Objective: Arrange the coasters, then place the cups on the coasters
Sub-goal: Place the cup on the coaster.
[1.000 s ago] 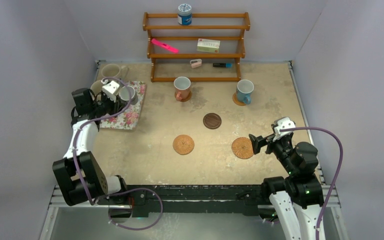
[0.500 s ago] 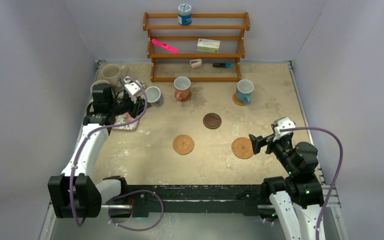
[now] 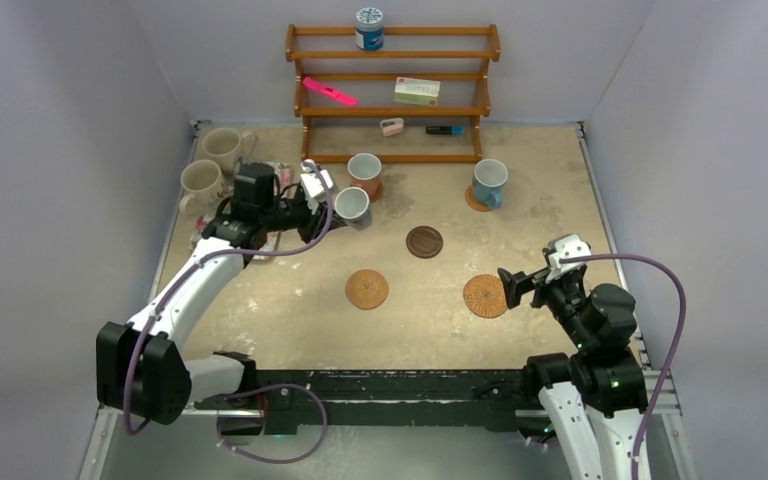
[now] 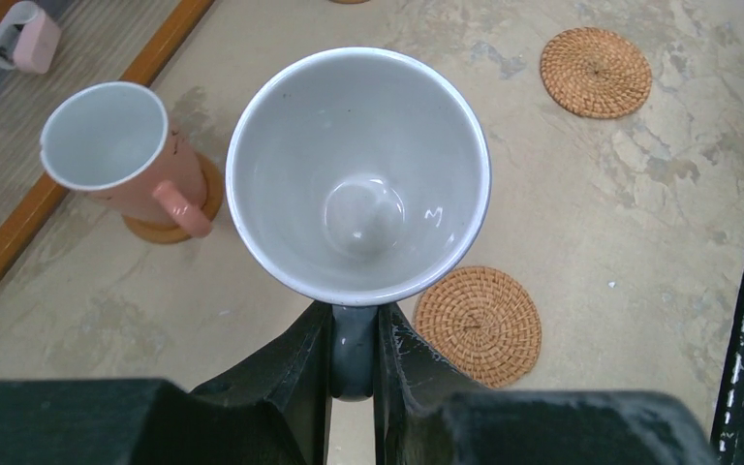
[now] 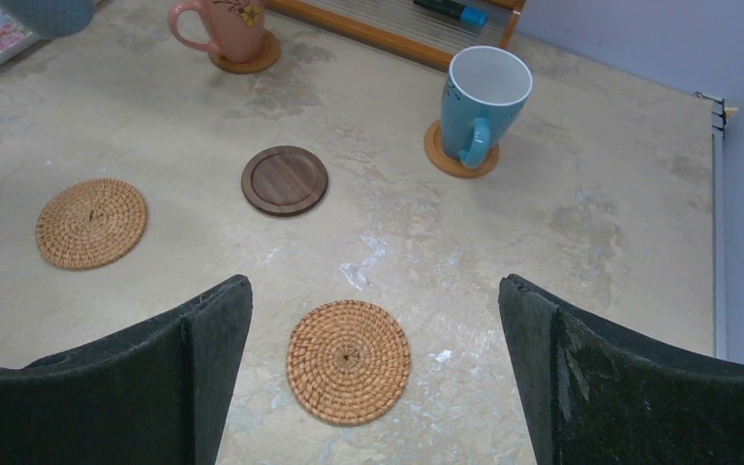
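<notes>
Grey-blue mug [image 3: 352,205], handle pinched in left tool [image 4: 352,339], now swung much nearer dark brown coaster [image 3: 424,241], likely its seat; right tool [image 5: 373,289] gapes empty.

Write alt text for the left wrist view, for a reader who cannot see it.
The left gripper is shut on the handle of a small grey cup, seen from above, its white inside empty. Beyond it on the table: a pink cup on its coaster at left, a near woven coaster and a far woven coaster, both bare, at right.
</notes>
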Tool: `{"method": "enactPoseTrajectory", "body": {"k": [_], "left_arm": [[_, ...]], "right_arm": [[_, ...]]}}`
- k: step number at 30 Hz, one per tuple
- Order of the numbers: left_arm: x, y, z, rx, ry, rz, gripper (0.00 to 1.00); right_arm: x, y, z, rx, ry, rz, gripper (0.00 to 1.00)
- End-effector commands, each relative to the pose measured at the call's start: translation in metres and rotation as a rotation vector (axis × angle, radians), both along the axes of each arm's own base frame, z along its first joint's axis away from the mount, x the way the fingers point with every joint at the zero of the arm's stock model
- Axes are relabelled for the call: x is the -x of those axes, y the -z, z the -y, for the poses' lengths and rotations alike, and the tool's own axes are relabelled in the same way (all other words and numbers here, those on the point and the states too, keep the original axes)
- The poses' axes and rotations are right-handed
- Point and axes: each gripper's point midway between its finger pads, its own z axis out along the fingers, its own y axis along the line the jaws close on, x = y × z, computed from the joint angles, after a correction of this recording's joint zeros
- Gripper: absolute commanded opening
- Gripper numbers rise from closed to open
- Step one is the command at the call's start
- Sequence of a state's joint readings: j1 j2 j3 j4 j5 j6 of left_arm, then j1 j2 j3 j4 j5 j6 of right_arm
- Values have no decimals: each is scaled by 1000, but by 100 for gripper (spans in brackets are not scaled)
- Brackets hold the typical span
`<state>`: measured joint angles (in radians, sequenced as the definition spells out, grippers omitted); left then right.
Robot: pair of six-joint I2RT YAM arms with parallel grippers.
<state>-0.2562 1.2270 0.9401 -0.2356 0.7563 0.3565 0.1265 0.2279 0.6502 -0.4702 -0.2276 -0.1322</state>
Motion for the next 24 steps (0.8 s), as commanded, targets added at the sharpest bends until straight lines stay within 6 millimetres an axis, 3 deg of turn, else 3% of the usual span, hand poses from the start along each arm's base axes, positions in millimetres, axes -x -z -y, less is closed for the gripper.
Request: {"method": "enactPoseTrajectory", "body": {"k": [1,10,16,24], "left_arm": [[-11,-35,28,41,64,126,0],[-11,-28,72,35,131,136,0],[-24,-23,99,37,120,159,0],[-37,-3,129,14,134,134,0]], "right_arm": [[-2,-2,-2,6,-11,10,99],[-2,-2,-2,6,-10,11,99],[-1,-2,-2,6,-11,13,99],[-1,-2,-2,7,-13,13,99]]}}
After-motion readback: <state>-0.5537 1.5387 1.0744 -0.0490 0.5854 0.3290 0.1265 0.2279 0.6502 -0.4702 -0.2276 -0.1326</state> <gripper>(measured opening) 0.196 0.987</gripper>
